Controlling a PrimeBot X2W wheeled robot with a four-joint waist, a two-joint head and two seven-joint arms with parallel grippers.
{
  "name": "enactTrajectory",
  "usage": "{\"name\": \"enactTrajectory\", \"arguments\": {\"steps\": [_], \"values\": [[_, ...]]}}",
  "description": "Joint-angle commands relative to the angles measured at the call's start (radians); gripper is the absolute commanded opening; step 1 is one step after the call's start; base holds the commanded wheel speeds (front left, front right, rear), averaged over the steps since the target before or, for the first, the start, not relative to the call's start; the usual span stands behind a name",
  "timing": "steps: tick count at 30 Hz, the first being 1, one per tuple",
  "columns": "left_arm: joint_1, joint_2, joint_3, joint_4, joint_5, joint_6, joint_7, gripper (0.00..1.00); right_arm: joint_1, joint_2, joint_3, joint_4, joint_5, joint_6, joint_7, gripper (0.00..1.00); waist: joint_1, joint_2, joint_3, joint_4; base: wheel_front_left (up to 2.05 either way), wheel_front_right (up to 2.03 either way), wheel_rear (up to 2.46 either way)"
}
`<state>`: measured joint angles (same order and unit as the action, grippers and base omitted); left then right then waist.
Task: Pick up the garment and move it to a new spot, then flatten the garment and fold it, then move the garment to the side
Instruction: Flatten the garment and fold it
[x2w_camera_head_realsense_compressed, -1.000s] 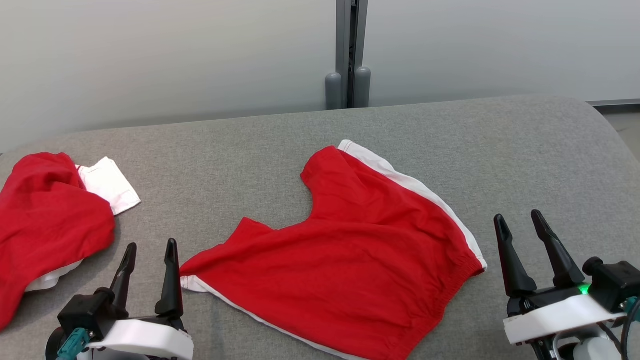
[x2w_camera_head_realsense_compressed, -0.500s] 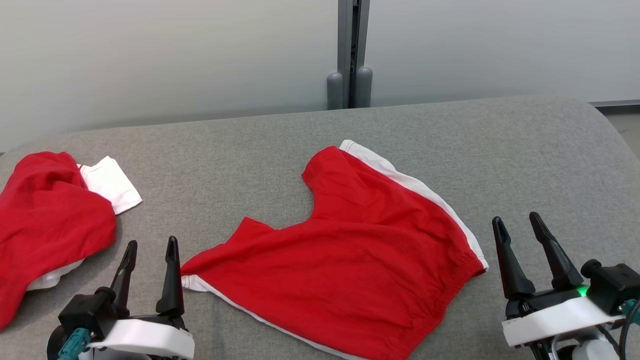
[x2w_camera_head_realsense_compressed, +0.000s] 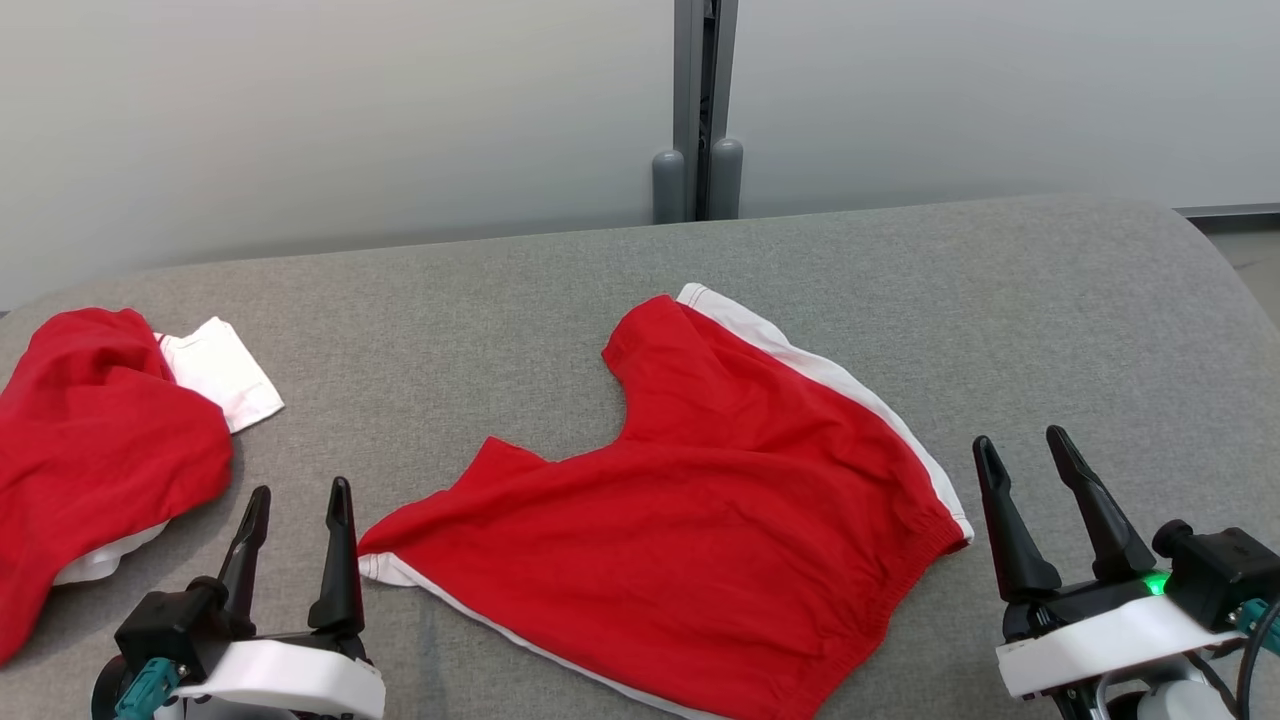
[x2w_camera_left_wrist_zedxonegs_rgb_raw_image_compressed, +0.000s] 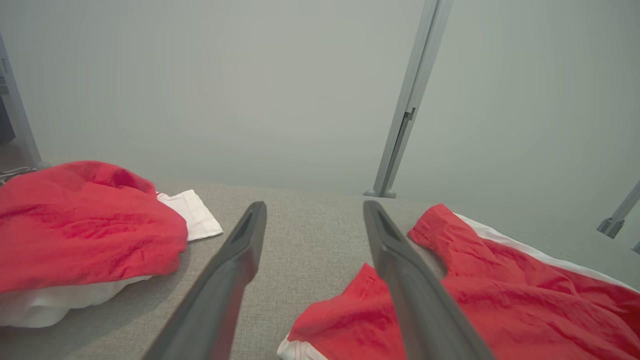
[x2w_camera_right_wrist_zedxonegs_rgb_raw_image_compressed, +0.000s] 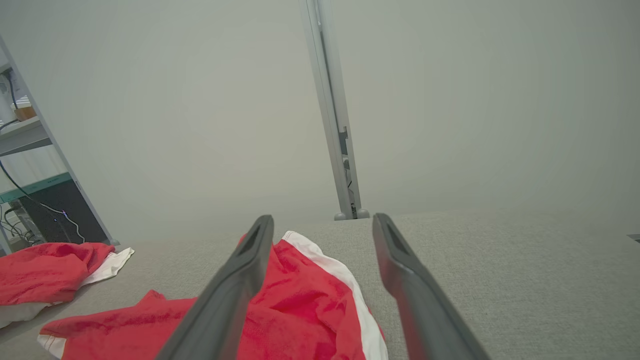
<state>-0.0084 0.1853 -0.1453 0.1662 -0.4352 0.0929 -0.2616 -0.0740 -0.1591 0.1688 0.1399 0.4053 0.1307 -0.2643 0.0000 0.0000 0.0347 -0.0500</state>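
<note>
Red shorts with white side trim (x2w_camera_head_realsense_compressed: 700, 520) lie spread out on the grey padded table (x2w_camera_head_realsense_compressed: 1050, 300), waistband toward the right. My left gripper (x2w_camera_head_realsense_compressed: 300, 487) is open, empty, and hovers just left of the shorts' near-left leg hem. My right gripper (x2w_camera_head_realsense_compressed: 1020, 438) is also open and empty, just right of the waistband corner. In the left wrist view the open fingers (x2w_camera_left_wrist_zedxonegs_rgb_raw_image_compressed: 315, 205) frame bare table, with the shorts (x2w_camera_left_wrist_zedxonegs_rgb_raw_image_compressed: 500, 310) to their right. The right wrist view has the shorts (x2w_camera_right_wrist_zedxonegs_rgb_raw_image_compressed: 300, 310) under and left of the open fingers (x2w_camera_right_wrist_zedxonegs_rgb_raw_image_compressed: 322, 217).
A second red and white garment (x2w_camera_head_realsense_compressed: 100, 450) lies crumpled at the table's left end, also seen as a heap (x2w_camera_left_wrist_zedxonegs_rgb_raw_image_compressed: 85, 220) (x2w_camera_right_wrist_zedxonegs_rgb_raw_image_compressed: 45, 270). A grey wall with a vertical post (x2w_camera_head_realsense_compressed: 700, 110) stands behind the table. A shelf with cables (x2w_camera_right_wrist_zedxonegs_rgb_raw_image_compressed: 30, 200) stands far left.
My right gripper has edged slightly left, toward the shorts' waistband corner. The left gripper and both garments have stayed put.
</note>
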Motion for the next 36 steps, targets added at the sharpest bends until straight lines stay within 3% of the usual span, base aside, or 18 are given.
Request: {"name": "enactTrajectory", "arguments": {"steps": [1, 6, 14, 19, 36], "values": [[-0.01, 0.004, 0.007, 0.003, 0.006, -0.006, -0.004, 1.0, -0.005, -0.009, 0.001, -0.006, 0.007, 0.0, 0.0, 1.0, 0.0, 0.0, -0.002, -0.002, 0.0, 0.0, 0.0], [-0.012, 0.001, 0.015, 0.011, 0.012, -0.012, -0.004, 1.0, -0.008, -0.007, 0.03, -0.024, 0.058, 0.0, 0.0, 1.0, 0.0, 0.0, -0.006, -0.007, 0.0, 0.0, 0.0], [-0.023, 0.021, 0.01, 0.039, 0.003, -0.029, 0.029, 1.0, -0.017, -0.079, 0.122, -0.055, 0.119, 0.0, 0.012, 1.0, 0.0, 0.0, -0.013, -0.015, 0.0, 0.0, 0.0], [-0.053, 0.078, 0.018, 0.024, -0.016, -0.05, 0.119, 1.0, -0.002, -0.139, 0.155, -0.081, 0.154, 0.0, 0.118, 1.0, 0.0, 0.0, -0.019, -0.017, 0.0, 0.0, 0.0], [-0.184, 0.281, -0.039, -0.011, -0.201, -0.19, 0.674, 1.0, 0.15, -0.269, 0.304, -0.237, 0.333, 0.0, 0.576, 1.0, 0.0, 0.0, 0.008, -0.043, 0.0, 0.0, 0.0]]}}
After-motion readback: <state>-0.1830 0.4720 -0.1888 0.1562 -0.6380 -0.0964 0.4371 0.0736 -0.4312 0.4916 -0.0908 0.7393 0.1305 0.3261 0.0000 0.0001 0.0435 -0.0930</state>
